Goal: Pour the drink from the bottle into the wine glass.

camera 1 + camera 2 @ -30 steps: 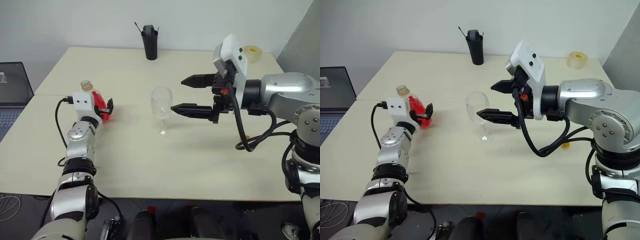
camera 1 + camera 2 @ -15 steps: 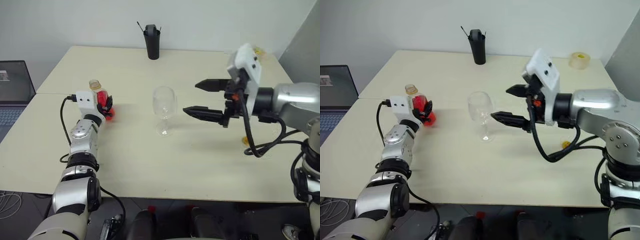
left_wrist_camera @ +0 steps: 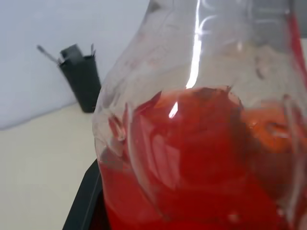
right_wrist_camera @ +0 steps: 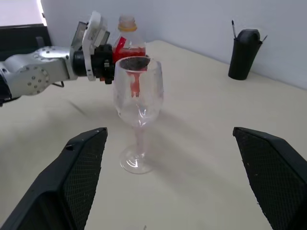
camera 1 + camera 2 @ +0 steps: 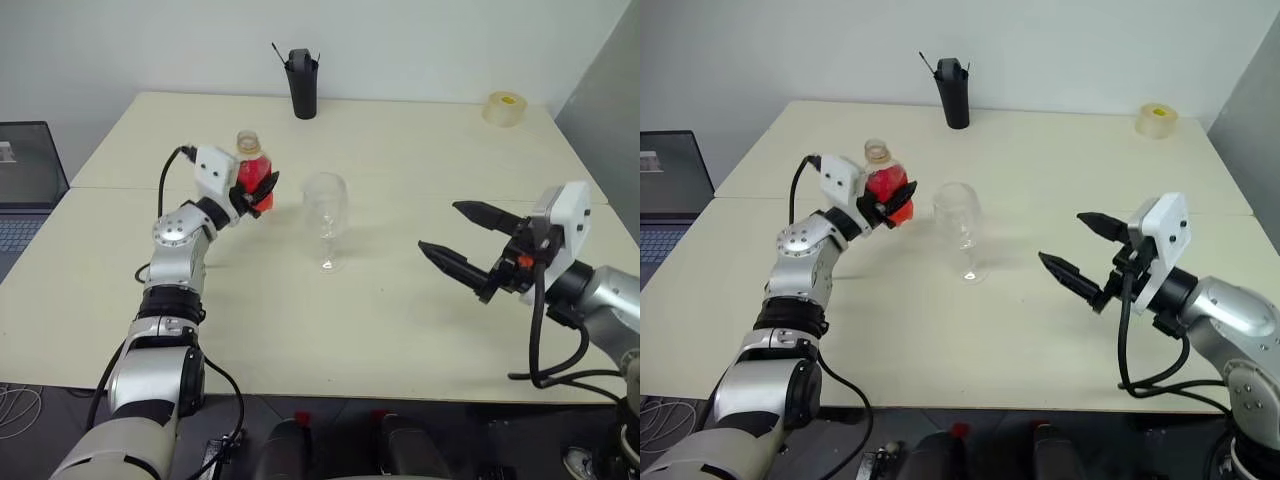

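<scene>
**Bottle up off the table, right arm pulled back**

Since a second ago we have clamped our left gripper [image 5: 262,189] on the bottle [image 5: 252,178] and lifted it clear of the table [image 5: 400,150], carrying it in toward the wine glass [image 5: 325,218]. Bottle upright, the drink [image 3: 192,163] red in its lower half, just beside the glass bowl but apart from it. The glass stands empty at mid-table. Our right gripper [image 5: 462,240] has dropped back to the right, well away from the glass, fingers spread wide and holding nothing. Black cup [image 5: 301,83] at the far edge, tape roll [image 5: 503,107] in the far right corner
</scene>
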